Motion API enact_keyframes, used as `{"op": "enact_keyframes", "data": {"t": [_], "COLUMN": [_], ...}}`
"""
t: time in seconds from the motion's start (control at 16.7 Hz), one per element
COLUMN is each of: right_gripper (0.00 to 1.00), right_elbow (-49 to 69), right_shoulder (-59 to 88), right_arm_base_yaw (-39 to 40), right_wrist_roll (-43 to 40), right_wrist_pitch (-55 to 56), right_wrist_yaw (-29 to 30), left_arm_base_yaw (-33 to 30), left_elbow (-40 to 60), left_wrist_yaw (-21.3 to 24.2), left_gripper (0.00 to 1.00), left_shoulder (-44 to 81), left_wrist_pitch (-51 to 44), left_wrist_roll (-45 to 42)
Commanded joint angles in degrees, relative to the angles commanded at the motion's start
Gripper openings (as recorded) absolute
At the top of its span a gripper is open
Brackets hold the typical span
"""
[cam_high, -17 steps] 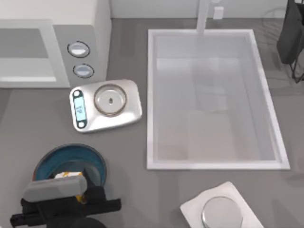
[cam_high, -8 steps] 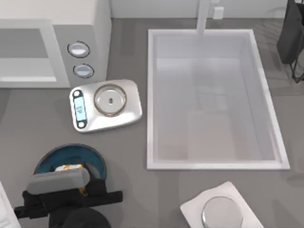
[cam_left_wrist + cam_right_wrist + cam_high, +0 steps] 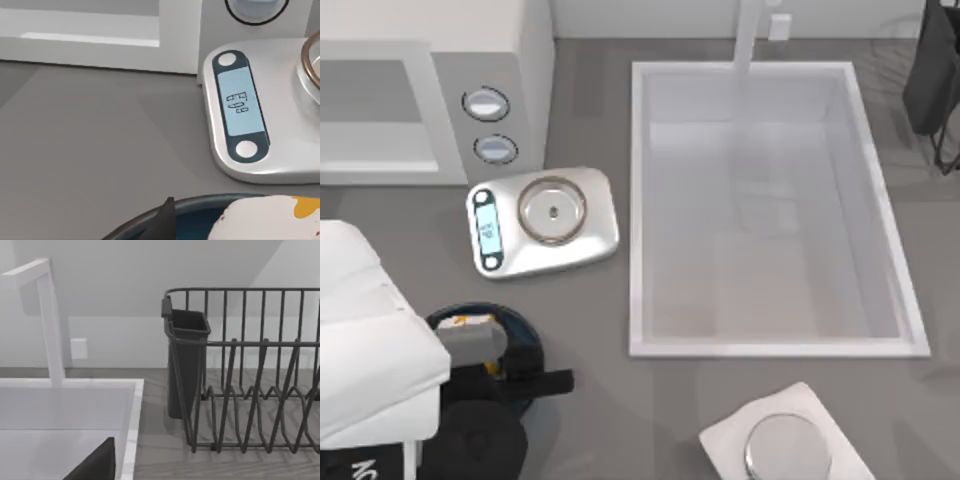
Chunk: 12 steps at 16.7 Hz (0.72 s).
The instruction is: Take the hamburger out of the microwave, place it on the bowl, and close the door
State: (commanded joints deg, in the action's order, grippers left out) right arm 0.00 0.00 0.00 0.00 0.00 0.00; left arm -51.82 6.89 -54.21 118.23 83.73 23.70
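Hamburger [image 3: 265,220]: rests in the bowl [image 3: 520,330] at the surface's near-left, below the open microwave [image 3: 480,60]; left gripper [image 3: 485,365] over it, finger state cannot be told.

This is a kitchen, rendered in simulation. A large white sink [image 3: 770,200] is set into the grey tabletop [image 3: 620,400], with a white tap [image 3: 47,320] standing at its far edge. At the top view's left stands a white microwave [image 3: 430,90] with two round dials, and a silver kitchen scale [image 3: 542,222] with a small display lies just in front of it. A dark wire dish rack [image 3: 250,375] with a cutlery holder stands beside the sink, near the wall.
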Motion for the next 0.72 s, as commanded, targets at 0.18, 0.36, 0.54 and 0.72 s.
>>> {"op": "enact_keyframes", "data": {"t": [0.18,0.36,0.54,0.72], "right_gripper": [1.00,1.00,1.00,1.00], "right_elbow": [0.0,0.0,0.0,0.0], "right_shoulder": [0.0,0.0,0.0,0.0], "right_arm_base_yaw": [0.0,0.0,0.0,0.0], "right_wrist_roll": [0.0,0.0,0.0,0.0], "right_wrist_pitch": [0.0,0.0,0.0,0.0], "right_wrist_yaw": [0.0,0.0,0.0,0.0], "left_arm_base_yaw": [0.1,0.1,0.1,0.1], "left_elbow": [0.0,0.0,0.0,0.0], "left_wrist_yaw": [0.1,0.1,0.1,0.1], "left_gripper": [0.00,0.15,0.38,0.60], "left_shoulder": [0.1,0.1,0.1,0.1], "left_wrist_pitch": [0.1,0.1,0.1,0.1], "left_wrist_roll": [-0.1,-0.1,-0.1,-0.1]}}
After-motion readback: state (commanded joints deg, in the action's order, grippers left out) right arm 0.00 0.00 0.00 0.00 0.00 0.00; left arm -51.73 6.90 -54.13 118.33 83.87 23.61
